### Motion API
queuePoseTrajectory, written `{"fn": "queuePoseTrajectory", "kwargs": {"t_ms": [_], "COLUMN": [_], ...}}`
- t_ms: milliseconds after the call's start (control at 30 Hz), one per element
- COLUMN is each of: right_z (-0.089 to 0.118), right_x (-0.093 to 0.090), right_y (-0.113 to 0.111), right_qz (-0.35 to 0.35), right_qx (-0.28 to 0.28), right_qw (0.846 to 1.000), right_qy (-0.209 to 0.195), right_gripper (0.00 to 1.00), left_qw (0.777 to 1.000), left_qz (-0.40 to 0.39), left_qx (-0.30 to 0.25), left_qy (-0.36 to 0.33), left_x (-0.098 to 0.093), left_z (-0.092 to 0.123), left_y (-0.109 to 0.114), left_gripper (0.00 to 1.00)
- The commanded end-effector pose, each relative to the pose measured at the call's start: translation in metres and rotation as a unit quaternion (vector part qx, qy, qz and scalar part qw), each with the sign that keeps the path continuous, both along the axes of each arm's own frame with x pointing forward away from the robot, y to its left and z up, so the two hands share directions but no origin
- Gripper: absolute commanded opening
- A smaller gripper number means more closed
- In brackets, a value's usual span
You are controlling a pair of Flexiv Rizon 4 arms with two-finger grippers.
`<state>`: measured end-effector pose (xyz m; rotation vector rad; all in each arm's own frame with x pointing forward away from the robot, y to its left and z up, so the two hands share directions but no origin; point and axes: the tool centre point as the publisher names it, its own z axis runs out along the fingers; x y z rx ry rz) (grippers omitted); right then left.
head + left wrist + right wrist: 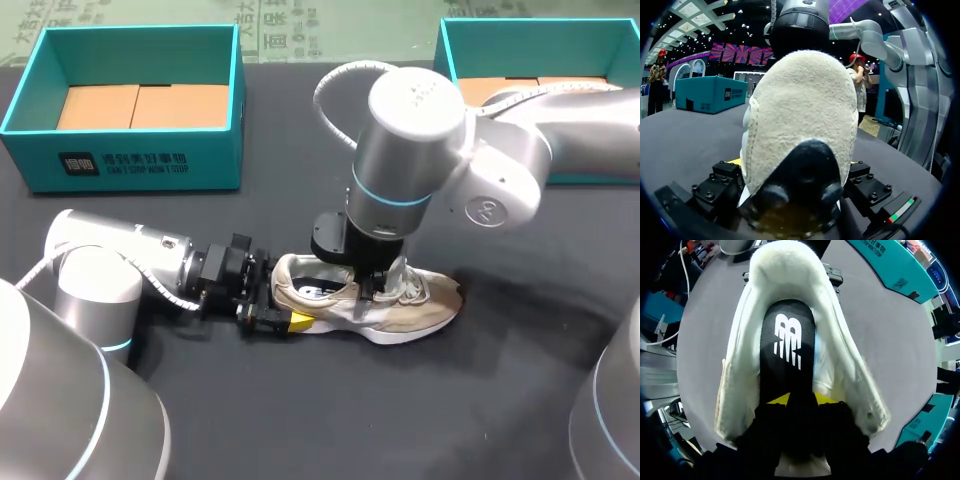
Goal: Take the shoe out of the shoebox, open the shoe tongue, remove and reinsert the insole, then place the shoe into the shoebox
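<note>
From above, the shoe [400,312] lies on its sole mid-table [300,420]. Its long axis runs side to side, heel toward my left arm and toe toward the right. The left gripper [280,308] clamps the heel. The right gripper [375,288] comes down into the shoe's mouth by the laces. Two shoeboxes stand at the far edge, the left shoebox [120,160] and the right shoebox [540,50], well apart from the shoe. Bare cloth lies in front of the shoe.

In the left wrist view, the heel of the shoe [805,110] sits between the left gripper [796,162], held from both sides.

In the right wrist view, the shoe [840,370] points heel away. The dark insole [787,340] lies inside it and runs up to the right gripper [802,399]. Whether the gripper holds the insole cannot be told.
</note>
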<state>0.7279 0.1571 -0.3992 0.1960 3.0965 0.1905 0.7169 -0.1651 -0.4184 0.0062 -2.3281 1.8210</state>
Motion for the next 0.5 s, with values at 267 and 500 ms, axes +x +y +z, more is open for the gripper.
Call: {"fn": "queuePoseTrajectory", "kwargs": {"t_ms": [267, 500], "right_z": [-0.028, -0.039], "right_x": [0.002, -0.008], "right_y": [0.011, 0.018], "right_qz": [0.007, 0.013], "right_qx": [-0.018, -0.025], "right_qw": [0.999, 0.996], "right_qy": [0.046, 0.084], "right_gripper": [0.37, 0.35], "left_qw": [1.0, 1.0], "left_qz": [0.0, 0.0], "left_qx": [0.0, 0.0], "left_qy": [0.0, 0.0], "left_x": [0.001, 0.001], "left_z": [-0.004, -0.004], "left_y": [0.001, 0.001], "left_gripper": [0.0, 0.0]}}
